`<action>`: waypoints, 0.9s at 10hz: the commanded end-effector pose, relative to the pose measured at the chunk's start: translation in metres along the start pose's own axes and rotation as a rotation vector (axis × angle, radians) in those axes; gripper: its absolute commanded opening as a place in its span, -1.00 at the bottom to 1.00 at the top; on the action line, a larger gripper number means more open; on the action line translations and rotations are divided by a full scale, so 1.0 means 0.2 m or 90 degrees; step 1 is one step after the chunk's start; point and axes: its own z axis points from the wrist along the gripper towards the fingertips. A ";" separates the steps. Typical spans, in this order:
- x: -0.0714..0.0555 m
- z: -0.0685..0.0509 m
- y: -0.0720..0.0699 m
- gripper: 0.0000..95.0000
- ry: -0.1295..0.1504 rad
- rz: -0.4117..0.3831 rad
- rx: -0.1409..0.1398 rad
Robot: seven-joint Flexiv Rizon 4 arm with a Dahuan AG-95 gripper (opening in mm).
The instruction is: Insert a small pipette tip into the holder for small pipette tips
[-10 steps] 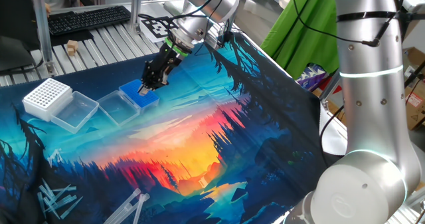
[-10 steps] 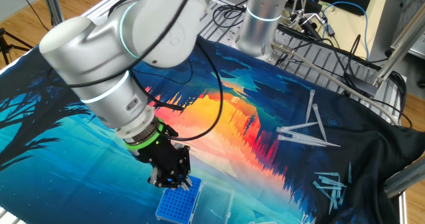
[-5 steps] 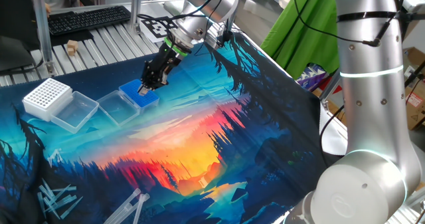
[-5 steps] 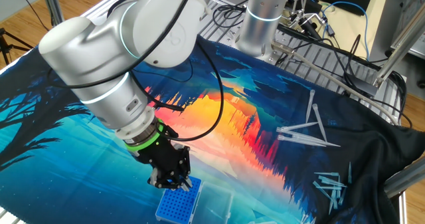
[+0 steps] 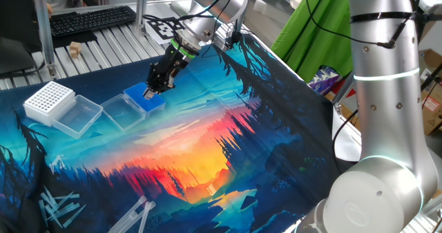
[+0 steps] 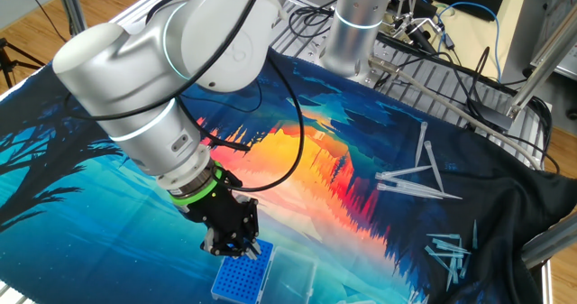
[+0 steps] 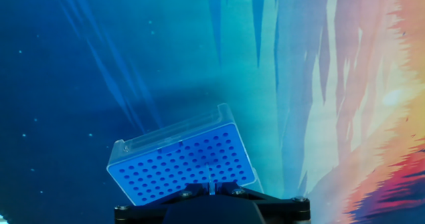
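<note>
The bright-blue holder (image 7: 182, 163) with a grid of tiny holes lies on the printed mat; it also shows in one fixed view (image 5: 146, 99) and in the other fixed view (image 6: 242, 273). My gripper (image 7: 210, 188) hangs just above its near edge, shut on a small pipette tip (image 7: 210, 179), a slim pale cone that sticks out between the fingertips and points down at the hole grid. The gripper also shows in one fixed view (image 5: 152, 89) and in the other fixed view (image 6: 233, 245). The holder's clear lid (image 5: 117, 112) lies open beside it.
A white perforated rack (image 5: 48, 101) with its own clear lid (image 5: 79, 115) stands left of the blue holder. Longer clear tips (image 6: 419, 179) lie scattered on the mat, with a pile of small ones (image 6: 451, 253) near the edge. A keyboard (image 5: 91, 20) is behind.
</note>
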 end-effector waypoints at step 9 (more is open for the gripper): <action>0.04 -0.03 -0.01 -0.20 -0.015 0.013 0.014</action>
